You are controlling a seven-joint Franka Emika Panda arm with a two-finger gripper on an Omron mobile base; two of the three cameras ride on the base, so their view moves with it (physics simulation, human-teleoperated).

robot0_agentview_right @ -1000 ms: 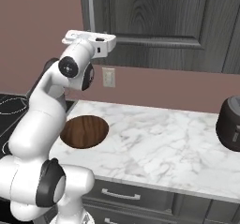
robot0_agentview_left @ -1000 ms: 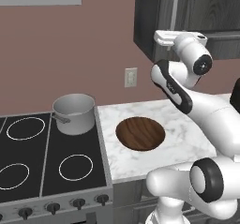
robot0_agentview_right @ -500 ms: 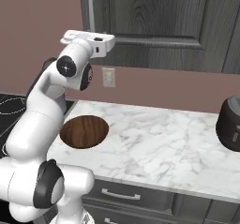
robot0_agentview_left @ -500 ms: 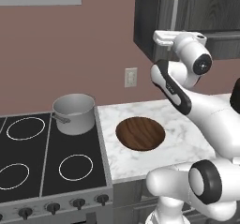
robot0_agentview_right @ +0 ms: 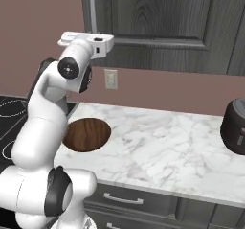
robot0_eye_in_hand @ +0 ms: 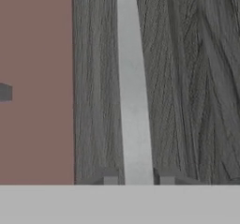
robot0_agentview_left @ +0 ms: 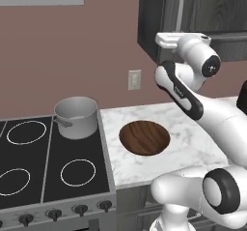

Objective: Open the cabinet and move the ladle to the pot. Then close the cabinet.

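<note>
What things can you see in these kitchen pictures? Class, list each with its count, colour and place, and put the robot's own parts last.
cabinet: one, dark grey wood-grain, on the wall above the counter, door closed.
handle: one, silver, vertical on the cabinet door.
pot: one, silver-grey, on the stove's back burner.
wooden disc: one, brown, on the counter.
counter: one, white marble.
stove: one, black.
wall outlet: one, pale.
dark round appliance: one, counter's far end.
drawers: grey, below the counter.
tool: one, fingertips either side of the handle.
</note>
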